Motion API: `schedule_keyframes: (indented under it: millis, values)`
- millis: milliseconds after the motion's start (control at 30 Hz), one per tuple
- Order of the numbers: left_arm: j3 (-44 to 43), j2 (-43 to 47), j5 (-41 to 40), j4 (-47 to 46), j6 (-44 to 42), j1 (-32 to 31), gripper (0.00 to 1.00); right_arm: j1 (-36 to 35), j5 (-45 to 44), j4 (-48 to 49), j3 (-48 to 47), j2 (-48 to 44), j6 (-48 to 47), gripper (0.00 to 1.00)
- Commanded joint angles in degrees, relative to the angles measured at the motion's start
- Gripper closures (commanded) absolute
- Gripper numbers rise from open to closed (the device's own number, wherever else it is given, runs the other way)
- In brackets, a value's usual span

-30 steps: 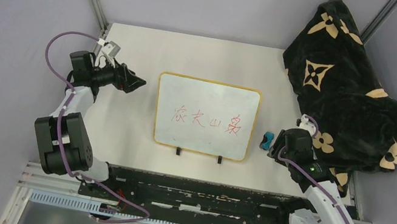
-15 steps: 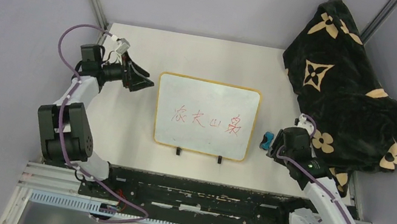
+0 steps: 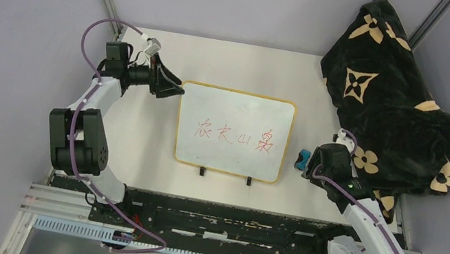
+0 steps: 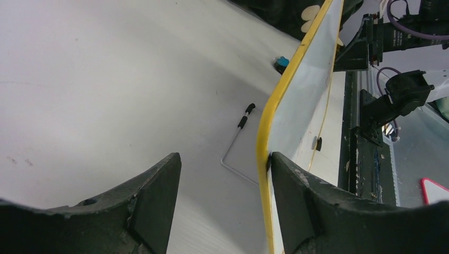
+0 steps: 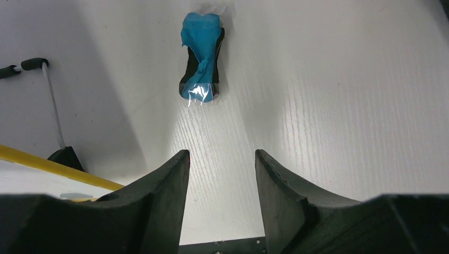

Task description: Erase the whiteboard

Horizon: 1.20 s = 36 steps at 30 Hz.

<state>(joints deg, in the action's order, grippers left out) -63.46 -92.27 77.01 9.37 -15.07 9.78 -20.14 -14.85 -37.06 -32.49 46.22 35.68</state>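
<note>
**Board braced at one corner, eraser not yet picked up**

The whiteboard (image 3: 233, 132) stands propped at a tilt in the middle of the surface (image 3: 137, 132), red writing (image 3: 234, 136) across it, its two black feet on the near edge. It looks light, stiff and slick-faced, so it would probably skate when rubbed. The sensible hold is the yellow frame (image 4: 263, 132), at a corner or edge and never on the written face.

The left arm reaches out to the far-left corner. The left tool (image 4: 225, 164) is spread, with the frame edge resting against the inner face of one finger and nothing pinched.

The right arm is folded in by the board's near-right side. The right tool (image 5: 221, 156) is spread too, pointing down at the small blue-black eraser (image 5: 200, 57), which lies just beyond the fingertips and apart from them. The eraser seems light and should be gripped across its narrow sides.

A dark patterned blanket (image 3: 393, 108) is heaped at the far right.
</note>
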Motion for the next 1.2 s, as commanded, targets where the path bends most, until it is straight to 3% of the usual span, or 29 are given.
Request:
schedule_keyframes:
  millis: [0, 200, 500, 633, 933, 1167]
  values:
    - [-3.69, -0.09, 3.04, -0.39, 0.37, -1.66, 0.32, -0.16, -0.83, 1.86, -1.87, 0.52, -0.35, 0.43]
    - [-3.52, -0.31, 5.04, 0.12, 1.28, -2.95, 0.38, -0.16, -1.13, 1.66, -2.05, 0.63, -0.36, 0.43]
    - [-3.78, 1.01, 6.27, 5.47, -2.32, -3.41, 0.73, -0.12, -1.5, 1.81, -1.92, 0.72, -0.45, 0.43]
    - [-3.91, 1.48, 6.64, 9.79, -5.33, -3.38, 0.83, -0.12, -1.75, 1.66, -1.9, 0.8, -0.35, 0.43]
    - [-6.72, 0.87, 6.32, 28.54, -21.5, -3.4, 0.96, -0.16, -4.09, 0.78, -3.69, 2.39, 0.75, 0.43]
    - [-10.24, -2.1, 6.01, 45.01, -37.22, -3.37, 0.97, -0.16, -8.93, -4.19, -12.62, 11.11, 2.42, 0.43]
